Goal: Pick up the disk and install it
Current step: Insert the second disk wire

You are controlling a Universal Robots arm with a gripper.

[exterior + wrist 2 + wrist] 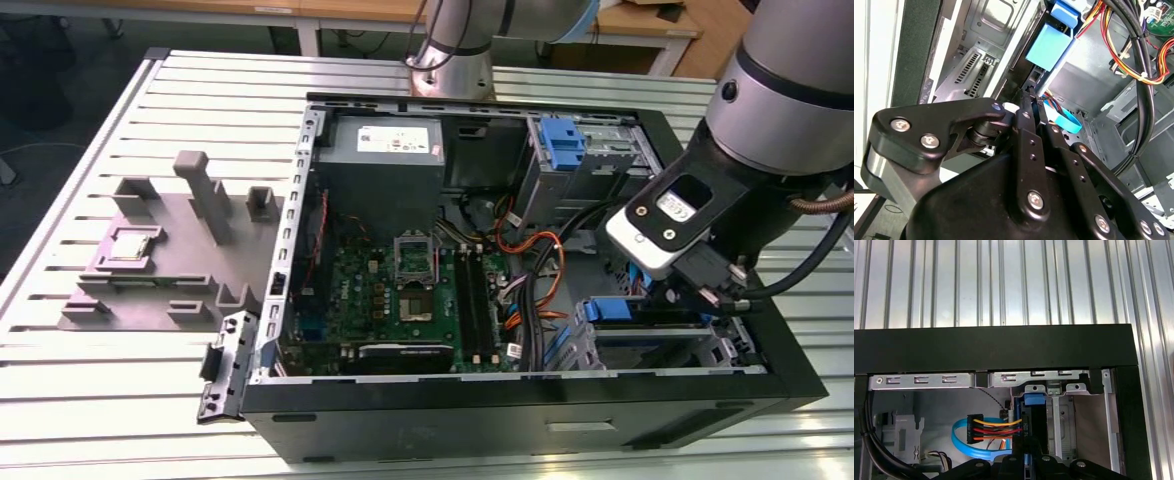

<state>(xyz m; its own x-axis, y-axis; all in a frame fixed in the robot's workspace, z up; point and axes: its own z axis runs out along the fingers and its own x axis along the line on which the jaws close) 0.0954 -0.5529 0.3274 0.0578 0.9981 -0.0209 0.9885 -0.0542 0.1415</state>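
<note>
The disk (618,311) stands on edge in the drive bay at the corner of the open computer case, on the exterior view's right and near the case's front wall. Its blue bracket (1034,399) and dark edge run between the bay's metal walls, and the bracket's blue tab (1051,42) lies beyond the fingertips. My gripper (1028,460) reaches down into that bay with its black fingers (1026,120) close together, one on each side of the disk's edge. In the exterior view the arm's wrist covers most of the gripper (674,298).
The black case wall (994,347) runs right beside the bay. Orange and black cables (534,270) and a blue flat cable (961,440) lie next to it. A power-supply box (387,145), motherboard (400,290) and second cage (574,150) sit in the case. A grey fixture (174,250) sits on the slatted table.
</note>
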